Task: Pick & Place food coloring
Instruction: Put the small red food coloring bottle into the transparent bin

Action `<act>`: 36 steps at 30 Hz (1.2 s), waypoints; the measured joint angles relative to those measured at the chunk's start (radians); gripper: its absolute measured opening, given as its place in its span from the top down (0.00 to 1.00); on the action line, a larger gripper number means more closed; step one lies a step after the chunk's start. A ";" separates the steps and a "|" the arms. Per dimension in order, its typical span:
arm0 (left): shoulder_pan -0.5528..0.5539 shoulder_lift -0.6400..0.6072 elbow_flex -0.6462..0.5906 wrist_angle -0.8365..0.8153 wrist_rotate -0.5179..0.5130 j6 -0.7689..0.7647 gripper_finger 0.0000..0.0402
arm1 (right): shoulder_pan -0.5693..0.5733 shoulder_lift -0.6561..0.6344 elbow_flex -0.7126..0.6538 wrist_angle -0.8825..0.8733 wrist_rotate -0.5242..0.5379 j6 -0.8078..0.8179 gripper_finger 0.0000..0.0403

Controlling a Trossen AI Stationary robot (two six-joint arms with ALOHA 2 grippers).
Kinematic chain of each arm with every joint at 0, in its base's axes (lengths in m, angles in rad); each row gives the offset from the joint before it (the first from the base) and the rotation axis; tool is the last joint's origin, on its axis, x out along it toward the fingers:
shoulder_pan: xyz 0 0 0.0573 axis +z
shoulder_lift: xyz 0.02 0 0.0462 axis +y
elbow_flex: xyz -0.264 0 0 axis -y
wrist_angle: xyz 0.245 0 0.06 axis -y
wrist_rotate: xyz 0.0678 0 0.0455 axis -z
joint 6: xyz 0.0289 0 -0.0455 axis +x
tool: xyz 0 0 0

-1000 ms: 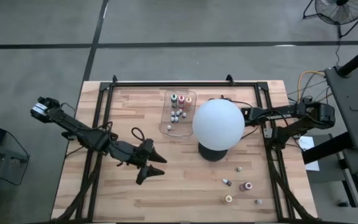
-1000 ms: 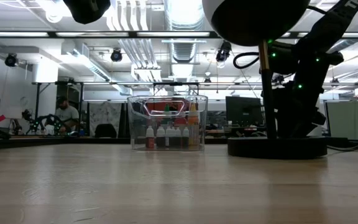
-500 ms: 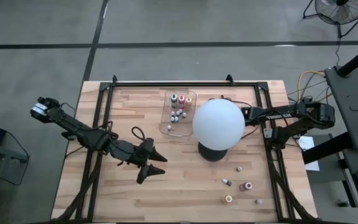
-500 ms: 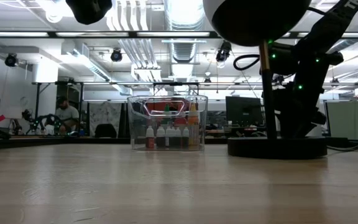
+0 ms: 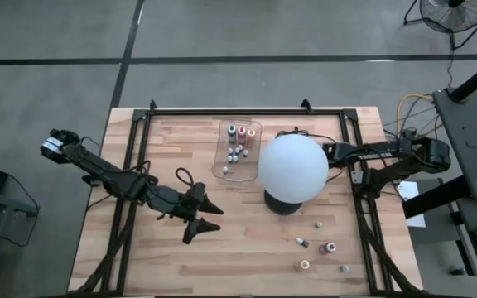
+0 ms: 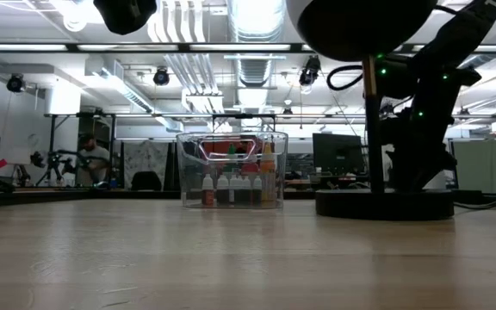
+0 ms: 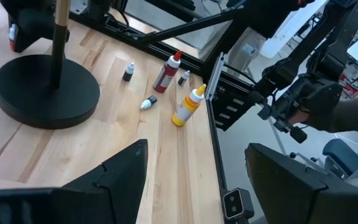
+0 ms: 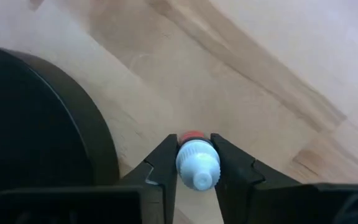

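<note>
Now, from above, the left gripper (image 5: pixel 208 219) hangs over the bare wooden table (image 5: pixel 147 257) with its two dark pointed fingers spread wide and nothing between them. The right arm reaches in behind the big white globe (image 5: pixel 293 167), so its gripper is hidden there. A clear plastic tray (image 5: pixel 224 170) beside the globe holds several small bottles; I cannot count them exactly. Five loose bottles (image 5: pixel 328 247) lie scattered on the planks at the near right of the table.

At table height, the clear tray (image 6: pixel 189 172) shows a row of little white-capped bottles with taller red and orange ones behind. The round black base (image 6: pixel 384 204) of the globe stands to its right.

From the left wrist, the fingers (image 7: pixel 126 168) stand far apart. Beyond them I count five bottles: a red one (image 7: pixel 167 73), a yellow one (image 7: pixel 188 106), and three tiny ones.

From the right wrist, the right gripper (image 8: pixel 194 163) is clamped on one small bottle with a ribbed white cap (image 8: pixel 197 163) and red body, just beside the black base (image 8: pixel 36 124).
</note>
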 joint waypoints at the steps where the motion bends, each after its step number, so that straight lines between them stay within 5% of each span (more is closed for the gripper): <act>1: 0.000 0.000 0.000 0.000 0.000 0.000 0.40 | 0.000 -0.011 0.000 -0.013 0.003 0.011 0.82; 24: 0.001 0.000 0.000 0.000 0.000 0.000 0.40 | 0.000 -0.480 0.006 -0.506 0.044 0.314 0.83; 36: 0.003 0.000 0.000 -0.001 0.000 -0.006 0.40 | -0.001 -0.551 0.305 -0.776 0.247 0.266 0.83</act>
